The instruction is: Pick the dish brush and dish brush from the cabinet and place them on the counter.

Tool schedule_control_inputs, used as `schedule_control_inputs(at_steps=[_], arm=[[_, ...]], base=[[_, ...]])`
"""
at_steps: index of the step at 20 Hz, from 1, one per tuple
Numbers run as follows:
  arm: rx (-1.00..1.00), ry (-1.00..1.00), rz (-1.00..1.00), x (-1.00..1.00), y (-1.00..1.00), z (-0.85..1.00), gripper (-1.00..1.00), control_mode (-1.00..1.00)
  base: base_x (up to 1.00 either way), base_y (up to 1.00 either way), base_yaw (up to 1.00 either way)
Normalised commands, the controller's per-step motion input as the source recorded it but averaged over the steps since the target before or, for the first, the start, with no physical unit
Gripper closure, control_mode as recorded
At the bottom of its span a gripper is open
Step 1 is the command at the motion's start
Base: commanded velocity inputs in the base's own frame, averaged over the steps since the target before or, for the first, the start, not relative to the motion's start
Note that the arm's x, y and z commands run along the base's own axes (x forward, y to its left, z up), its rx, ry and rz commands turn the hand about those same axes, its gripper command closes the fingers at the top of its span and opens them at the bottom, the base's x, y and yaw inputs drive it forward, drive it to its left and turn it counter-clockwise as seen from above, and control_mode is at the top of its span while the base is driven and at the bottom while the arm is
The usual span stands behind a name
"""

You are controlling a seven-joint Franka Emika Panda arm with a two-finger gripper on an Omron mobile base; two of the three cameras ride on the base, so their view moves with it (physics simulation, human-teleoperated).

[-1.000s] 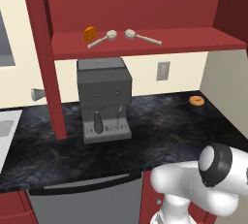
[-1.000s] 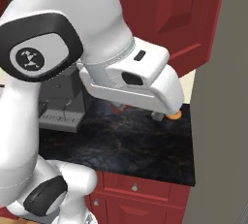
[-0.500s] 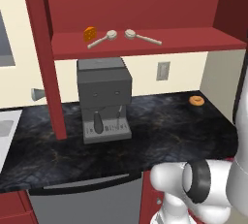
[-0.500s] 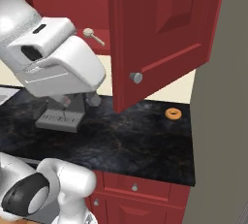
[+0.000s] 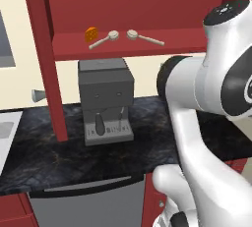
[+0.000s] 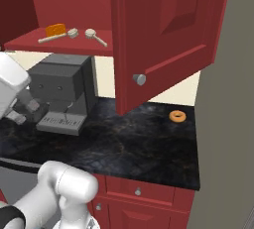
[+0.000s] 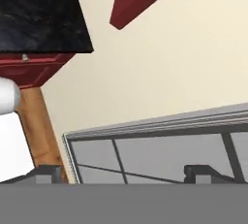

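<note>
The arm is the biggest worry: it fills the right of the left base view, and the hand looks away from the work, toward a window and a stretch of cream wall. Its fingers stand wide apart with nothing between them. Swinging such a bulk up to the cabinet could, I judge, clip the open door, which hangs forward at the upper right of the right base view, or the red upright at the left of the left base view.

The counter lies across the lower half of both base views. The grey coffee machine stands on it directly under the shelf, so a low approach could knock it.

The left dish brush and the right dish brush lie flat on the shelf in the upper middle of the left base view. Their round heads sit close together and the handles point outward and down in the frame. Each is pale beige and spoon-like, with a thin handle. They lie so flat that the fingers may scrape the shelf or push a brush backward. The left one lies just beside an orange block, which a wide grasp might catch
</note>
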Motion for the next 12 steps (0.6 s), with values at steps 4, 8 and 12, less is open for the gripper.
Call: schedule_control_inputs(at_steps=[4, 8, 12], arm=[[-0.26, 0.36, 0.08, 0.37, 0.41, 0.07, -1.0, -1.0], [-0.22, 0.26, 0.06, 0.64, -0.03, 0.06, -1.0, -1.0], [-0.16, 0.25, 0.06, 0.79, -0.29, 0.0, -1.0, -1.0]], base=[[0.0, 0.0, 0.0], [0.0, 0.0, 0.0], [0.0, 0.0, 0.0]])
